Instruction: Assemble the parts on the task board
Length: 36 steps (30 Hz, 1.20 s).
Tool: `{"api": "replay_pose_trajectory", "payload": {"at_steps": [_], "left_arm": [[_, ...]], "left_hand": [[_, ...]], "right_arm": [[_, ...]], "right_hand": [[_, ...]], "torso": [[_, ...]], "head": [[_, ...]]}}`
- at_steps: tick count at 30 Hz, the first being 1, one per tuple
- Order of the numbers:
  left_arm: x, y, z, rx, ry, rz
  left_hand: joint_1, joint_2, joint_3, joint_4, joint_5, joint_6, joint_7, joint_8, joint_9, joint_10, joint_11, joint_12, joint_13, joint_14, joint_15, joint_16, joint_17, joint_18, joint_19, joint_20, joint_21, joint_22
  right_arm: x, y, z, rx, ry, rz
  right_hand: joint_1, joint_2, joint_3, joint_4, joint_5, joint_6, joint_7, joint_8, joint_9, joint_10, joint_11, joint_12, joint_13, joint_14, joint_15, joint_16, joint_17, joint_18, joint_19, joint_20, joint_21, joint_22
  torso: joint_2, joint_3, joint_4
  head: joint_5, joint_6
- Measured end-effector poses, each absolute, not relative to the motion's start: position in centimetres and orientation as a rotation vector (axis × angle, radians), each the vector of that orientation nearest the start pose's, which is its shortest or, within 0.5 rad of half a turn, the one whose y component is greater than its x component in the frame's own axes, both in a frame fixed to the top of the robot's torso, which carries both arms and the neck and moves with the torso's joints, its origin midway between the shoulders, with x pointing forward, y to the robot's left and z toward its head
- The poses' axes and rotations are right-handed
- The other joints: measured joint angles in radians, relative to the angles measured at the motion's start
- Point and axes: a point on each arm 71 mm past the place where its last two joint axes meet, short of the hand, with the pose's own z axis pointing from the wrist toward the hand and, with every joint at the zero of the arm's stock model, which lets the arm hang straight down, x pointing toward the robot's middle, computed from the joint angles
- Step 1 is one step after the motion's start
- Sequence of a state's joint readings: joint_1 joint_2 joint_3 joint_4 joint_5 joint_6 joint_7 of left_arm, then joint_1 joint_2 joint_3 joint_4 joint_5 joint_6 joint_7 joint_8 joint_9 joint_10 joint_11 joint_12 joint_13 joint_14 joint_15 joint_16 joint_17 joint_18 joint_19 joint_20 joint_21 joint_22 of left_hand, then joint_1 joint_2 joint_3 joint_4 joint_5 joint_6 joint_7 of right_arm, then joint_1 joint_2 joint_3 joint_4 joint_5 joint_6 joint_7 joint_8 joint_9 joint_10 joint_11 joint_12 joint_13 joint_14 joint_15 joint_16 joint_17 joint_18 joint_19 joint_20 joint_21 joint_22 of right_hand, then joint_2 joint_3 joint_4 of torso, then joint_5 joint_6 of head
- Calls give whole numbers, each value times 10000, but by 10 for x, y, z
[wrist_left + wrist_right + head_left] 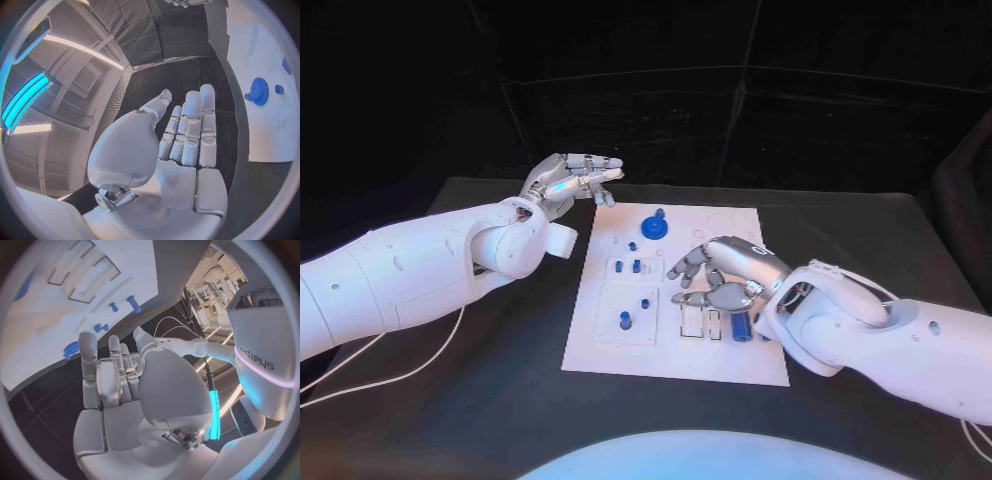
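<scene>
The white task board (678,345) lies in the middle of the table. A blue gear (655,228) stands near its far edge, with a small blue knob (659,212) just beyond it. Short blue pegs (635,266) stand in the board's left half, and one blue part (737,328) lies beside the rectangular slots near the right edge. My right hand (718,275) hovers over the board's right middle, fingers spread and bent down, holding nothing. My left hand (571,180) is raised off the board's far left corner, fingers (194,130) straight, palm empty. The gear (258,91) lies to its right.
A thin pale cable (358,372) trails over the black table (488,400) at the left. The right wrist view looks over the board (81,270) with its outlined slots and several pegs (134,302).
</scene>
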State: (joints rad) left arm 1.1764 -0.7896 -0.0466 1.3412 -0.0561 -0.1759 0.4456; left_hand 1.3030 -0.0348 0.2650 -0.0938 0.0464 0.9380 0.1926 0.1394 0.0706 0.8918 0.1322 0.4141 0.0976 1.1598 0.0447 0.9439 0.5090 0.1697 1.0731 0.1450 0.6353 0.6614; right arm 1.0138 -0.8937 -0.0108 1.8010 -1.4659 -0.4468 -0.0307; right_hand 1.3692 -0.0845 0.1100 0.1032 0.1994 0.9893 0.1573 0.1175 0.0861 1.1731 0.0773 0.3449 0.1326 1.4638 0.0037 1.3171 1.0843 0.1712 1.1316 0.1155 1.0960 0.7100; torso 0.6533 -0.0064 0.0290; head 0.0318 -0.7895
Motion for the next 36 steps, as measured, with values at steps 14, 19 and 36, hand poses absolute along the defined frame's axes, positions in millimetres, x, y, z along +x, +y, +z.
{"api": "replay_pose_trajectory", "payload": {"at_steps": [14,19,36], "left_arm": [[509,230,-198,-10422,14232,-15716],[509,231,-198,-10429,14242,-15706],[510,235,-199,-10461,14225,-15600]], "left_hand": [[0,0,1,0,0,0,0,0,0,0,0,0,1,0,0,0,1,0,0,0,0,-8],[0,0,1,0,0,0,0,0,0,0,0,0,1,0,0,0,-9,-1,0,0,0,-8],[0,0,-67,12,0,0,0,0,0,0,0,45,2,0,0,0,-21,-1,0,0,0,-28]], "right_arm": [[388,-229,-223,1710,18827,6691],[385,-232,-228,1930,19356,5646],[383,-214,-247,1033,20066,4277]], "right_hand": [[-1222,317,-1980,1821,450,257,-486,1143,289,1165,-525,5123,5623,28,-416,1323,2106,-476,1566,-524,1733,2702],[-1734,438,-2613,1875,510,159,-584,1601,557,1581,-557,7160,8198,29,-525,1666,2239,-563,1699,-531,1918,3095],[-1892,359,-2964,1898,818,-198,-581,2309,1033,1813,-612,8293,9845,29,-525,1754,2237,-554,1698,-530,1995,3236]], "torso": [[-130,-49,-270],[-155,-49,-314],[-157,-48,-350]], "head": [[-638,160],[-762,173],[-780,198]]}}
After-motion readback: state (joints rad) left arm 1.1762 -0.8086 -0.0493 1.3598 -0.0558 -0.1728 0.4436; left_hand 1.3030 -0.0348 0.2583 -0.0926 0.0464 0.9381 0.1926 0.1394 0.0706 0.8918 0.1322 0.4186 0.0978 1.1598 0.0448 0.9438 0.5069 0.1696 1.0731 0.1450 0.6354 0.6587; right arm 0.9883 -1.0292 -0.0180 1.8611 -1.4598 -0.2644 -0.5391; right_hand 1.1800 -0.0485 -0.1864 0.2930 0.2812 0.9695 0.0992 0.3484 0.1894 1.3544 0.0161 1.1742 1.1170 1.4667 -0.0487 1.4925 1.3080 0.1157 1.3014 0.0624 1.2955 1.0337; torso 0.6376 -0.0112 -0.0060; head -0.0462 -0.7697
